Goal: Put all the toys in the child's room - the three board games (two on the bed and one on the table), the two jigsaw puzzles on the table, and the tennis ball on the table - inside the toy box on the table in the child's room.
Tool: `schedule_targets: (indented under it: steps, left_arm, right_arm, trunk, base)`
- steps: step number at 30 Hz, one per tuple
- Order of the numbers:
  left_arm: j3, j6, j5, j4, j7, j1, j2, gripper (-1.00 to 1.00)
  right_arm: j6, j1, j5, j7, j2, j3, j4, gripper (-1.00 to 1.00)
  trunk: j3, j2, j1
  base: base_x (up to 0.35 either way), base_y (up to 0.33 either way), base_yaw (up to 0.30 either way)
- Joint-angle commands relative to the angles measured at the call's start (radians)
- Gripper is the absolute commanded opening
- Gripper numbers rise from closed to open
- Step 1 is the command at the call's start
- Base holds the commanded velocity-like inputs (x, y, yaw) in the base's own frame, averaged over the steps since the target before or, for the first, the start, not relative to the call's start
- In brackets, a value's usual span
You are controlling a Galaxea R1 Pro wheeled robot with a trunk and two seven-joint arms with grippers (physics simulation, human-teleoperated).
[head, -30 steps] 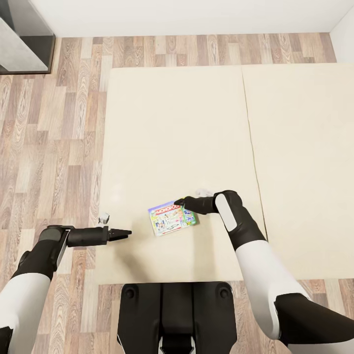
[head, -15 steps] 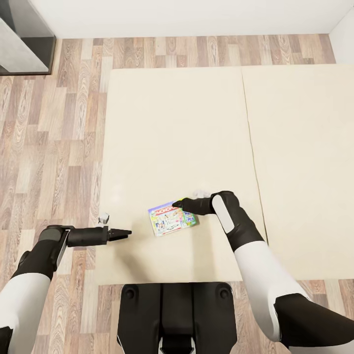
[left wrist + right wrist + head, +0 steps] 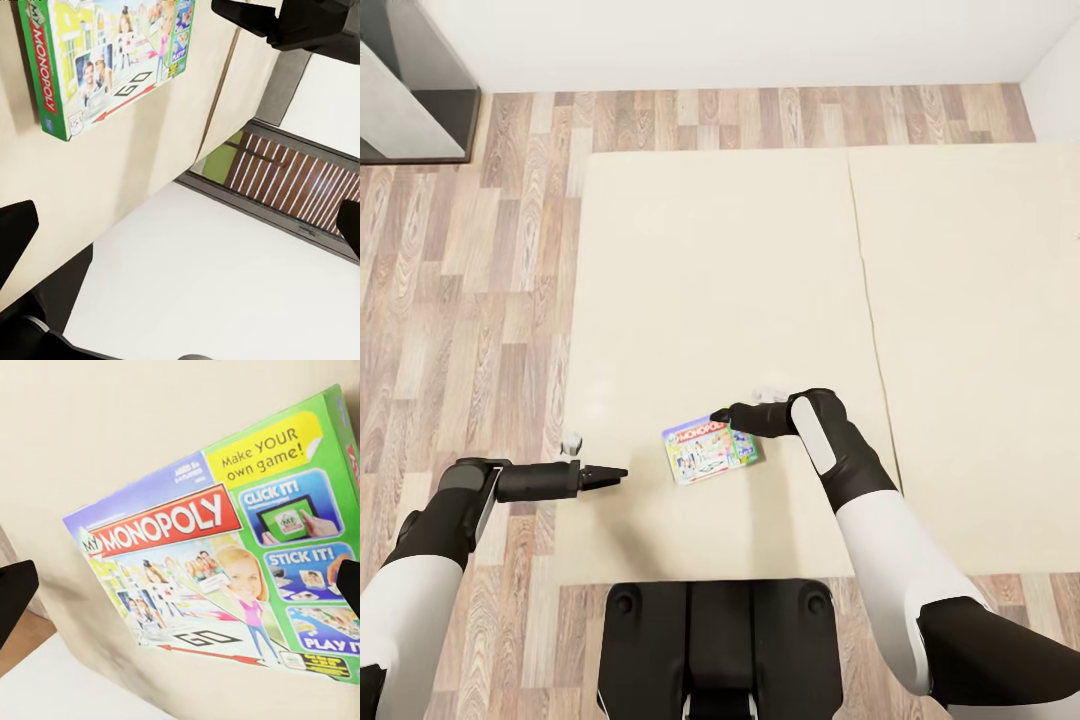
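One of the board games, a colourful Monopoly box with a green edge and a red band, lies flat on the beige bed near its front edge. My right gripper hovers at the box's far right corner, open; in the right wrist view the box lies between its spread fingertips. My left gripper points at the box from the left, a short gap away, open and holding nothing. The left wrist view shows the box ahead of it. The table and toy box are out of view.
A second beige mattress section joins on the right. Wood-plank floor runs along the bed's left side and behind it to a white wall. A dark grey cabinet stands at the far left. A small pale object sits at the bed's left edge.
The whole picture has shifted slightly downward, so the camera moved. My right gripper has edged a little left over the box's corner. The left arm and the box stay put.
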Motion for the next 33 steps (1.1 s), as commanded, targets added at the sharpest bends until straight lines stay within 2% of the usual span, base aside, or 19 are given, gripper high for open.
schedule_targets:
  steps: [1,13,23,33]
  left_arm:
    - [0.002,0.011,-0.010,-0.001,-0.009,-0.001,-0.001,1.00]
    - [0.003,0.011,-0.011,-0.001,-0.009,0.000,-0.001,1.00]
    - [0.003,0.011,-0.011,-0.001,-0.009,0.000,-0.001,1.00]
    - [0.003,0.011,-0.011,-0.001,-0.009,0.000,-0.001,1.00]
  right_arm:
    - [0.004,0.000,0.011,0.010,0.000,-0.001,0.000,1.00]
    - [0.004,-0.001,0.014,0.006,0.000,-0.002,0.000,1.00]
    - [0.006,-0.001,0.014,-0.051,0.000,-0.008,0.000,1.00]
    - [0.005,-0.001,0.014,-0.059,0.000,-0.008,0.005,1.00]
  trunk:
    - [0.001,-0.001,0.001]
    - [0.005,-0.001,0.001]
    - [0.005,-0.001,0.001]
    - [0.005,-0.001,0.001]
  base:
    - [0.000,0.000,0.000]
    - [0.000,0.000,0.000]
    - [0.000,0.000,0.000]
    - [0.000,0.000,0.000]
